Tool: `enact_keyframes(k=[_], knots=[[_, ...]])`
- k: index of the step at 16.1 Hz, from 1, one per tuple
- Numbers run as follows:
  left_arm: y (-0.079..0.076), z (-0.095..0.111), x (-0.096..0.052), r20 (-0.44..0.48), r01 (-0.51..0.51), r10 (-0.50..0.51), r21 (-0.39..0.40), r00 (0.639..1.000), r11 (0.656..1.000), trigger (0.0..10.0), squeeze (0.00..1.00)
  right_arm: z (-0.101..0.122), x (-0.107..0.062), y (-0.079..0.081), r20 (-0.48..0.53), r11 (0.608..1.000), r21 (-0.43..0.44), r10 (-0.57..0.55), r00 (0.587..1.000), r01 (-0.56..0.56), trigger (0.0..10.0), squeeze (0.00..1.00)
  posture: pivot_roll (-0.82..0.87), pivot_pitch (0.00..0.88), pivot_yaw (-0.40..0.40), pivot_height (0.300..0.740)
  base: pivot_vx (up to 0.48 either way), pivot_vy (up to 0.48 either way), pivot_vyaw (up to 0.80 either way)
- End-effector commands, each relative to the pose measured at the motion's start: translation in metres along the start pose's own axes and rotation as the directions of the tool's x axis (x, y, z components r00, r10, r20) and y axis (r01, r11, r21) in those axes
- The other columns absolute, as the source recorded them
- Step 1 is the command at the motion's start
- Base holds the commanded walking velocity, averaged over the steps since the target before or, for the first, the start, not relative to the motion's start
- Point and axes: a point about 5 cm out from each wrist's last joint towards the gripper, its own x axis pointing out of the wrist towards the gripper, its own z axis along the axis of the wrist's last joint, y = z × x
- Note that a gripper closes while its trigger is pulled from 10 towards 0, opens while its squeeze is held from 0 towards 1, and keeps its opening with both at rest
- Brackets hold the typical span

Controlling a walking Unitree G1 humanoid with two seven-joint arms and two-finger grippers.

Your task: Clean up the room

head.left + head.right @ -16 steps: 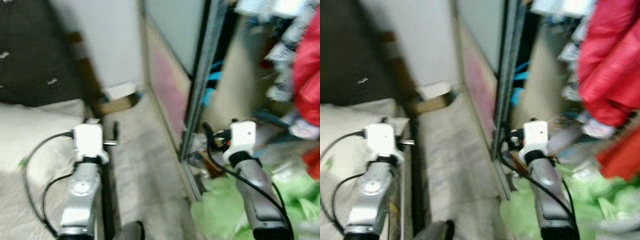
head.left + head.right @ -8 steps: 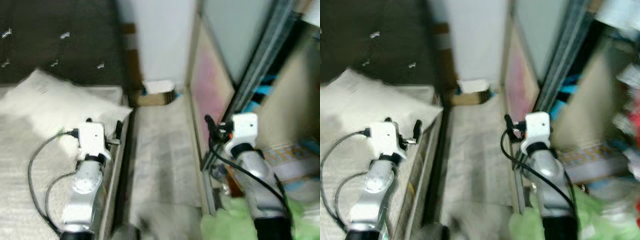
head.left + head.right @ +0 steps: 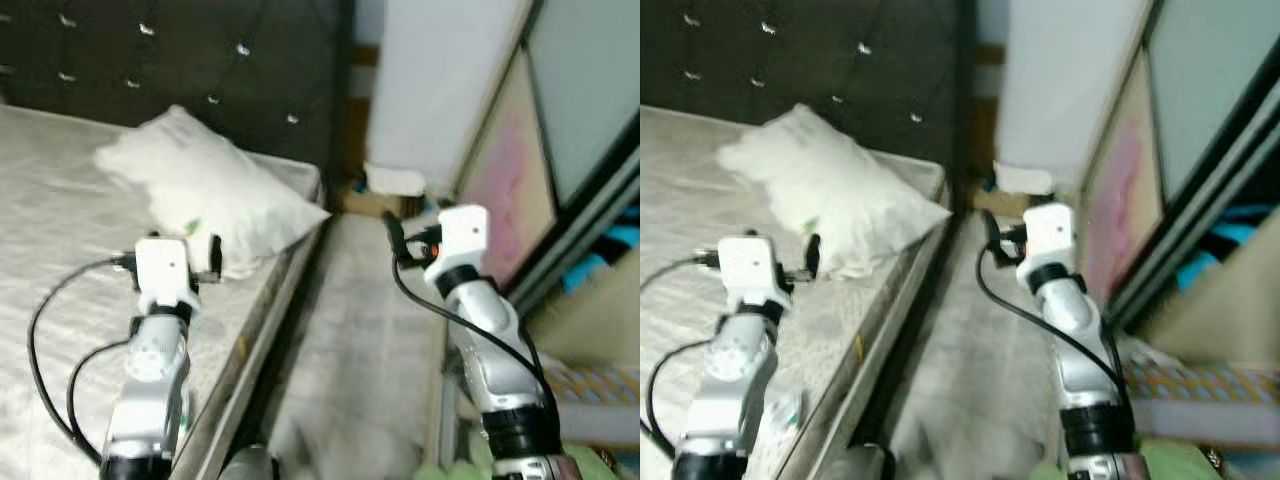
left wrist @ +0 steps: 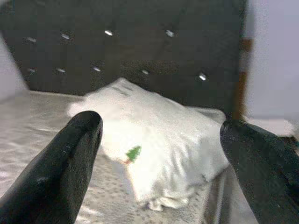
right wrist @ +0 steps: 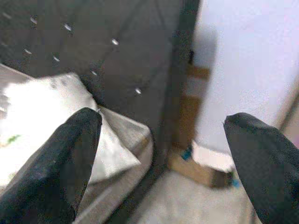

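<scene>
Where the bed (image 3: pixel 60 220) meets its dark tufted headboard (image 3: pixel 200 60), a white pillow (image 3: pixel 205 190) lies on the mattress, its long axis running slantwise from the headboard toward the bed's edge, one corner overhanging it. A small green mark on the pillow is too blurred to read. Left gripper (image 4: pixel 159 140) hovers over the bed facing the pillow, fingers apart; right gripper (image 5: pixel 163 135) hangs beside the bed over the floor, fingers apart.
</scene>
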Motion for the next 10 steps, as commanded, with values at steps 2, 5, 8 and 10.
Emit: enact_keyframes(k=[2,5,8,10], knots=[[-0.0034,-0.0005,-0.0019,-0.022,-0.014,0.014,-0.02,1.0,1.0,10.0,0.0,-0.0008,0.0013,-0.004,0.0,1.0,-0.004,-0.007,1.0,0.007,10.0,0.0,0.06,0.027,-0.011,0.74,0.0,0.0,0.8],[-0.0025,0.0008,-0.0005,-0.014,-0.014,0.014,-0.018,1.0,1.0,10.0,0.0,-0.0018,0.0015,0.0,0.005,1.0,-0.006,0.015,1.0,-0.015,10.0,0.0,0.05,0.029,-0.015,0.74,0.0,0.0,0.8],[-0.0062,0.0015,-0.0016,-0.015,0.02,-0.021,-0.072,1.0,0.997,10.0,0.0,-0.0026,0.0017,0.0009,0.006,1.0,-0.007,0.022,1.0,-0.022,10.0,0.0,0.05,0.031,-0.014,0.74,0.0,0.0,0.8],[-0.0049,0.0018,-0.0018,-0.016,0.012,-0.013,-0.076,1.0,0.997,10.0,0.0,-0.0033,0.0008,0.0012,0.006,1.0,-0.007,0.026,1.0,-0.026,10.0,0.0,0.05,0.031,-0.014,0.74,0.0,0.0,0.8]])
